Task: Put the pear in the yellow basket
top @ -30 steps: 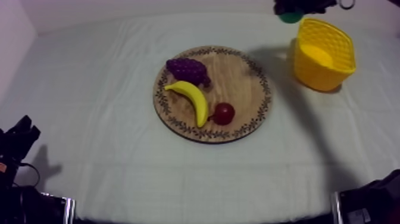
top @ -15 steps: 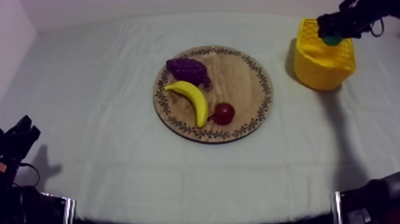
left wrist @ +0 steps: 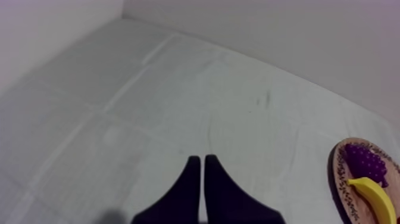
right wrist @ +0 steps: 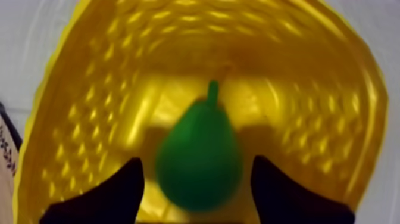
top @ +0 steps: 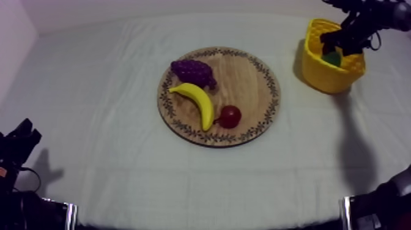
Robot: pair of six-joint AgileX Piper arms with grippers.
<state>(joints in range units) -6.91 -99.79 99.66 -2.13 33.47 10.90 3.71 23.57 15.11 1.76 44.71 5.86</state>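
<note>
The green pear (right wrist: 199, 156) is inside the yellow basket (right wrist: 89, 119), stem pointing away, between the spread fingers of my right gripper (right wrist: 197, 159), with a thin gap on each side. From above, my right gripper (top: 342, 44) hangs open over the basket (top: 321, 70) at the far right, and the pear (top: 333, 59) shows as a green patch within it. The round wooden board (top: 251, 85) lies mid-table. My left gripper (left wrist: 200, 164) is shut on nothing, its fingers forming a narrow wedge over bare cloth, and rests low at the left (top: 18, 144).
On the board are a bunch of grapes (top: 192, 72), a banana (top: 197, 101) and a small red fruit (top: 230, 116). Beyond my left gripper, the board's edge (left wrist: 340, 179) carries the grapes (left wrist: 366, 164) and banana (left wrist: 375, 193).
My right arm carried the pear rightward from behind the basket to over it, then lowered. The fingers now stand apart from the pear inside the basket. My left arm stayed still.
</note>
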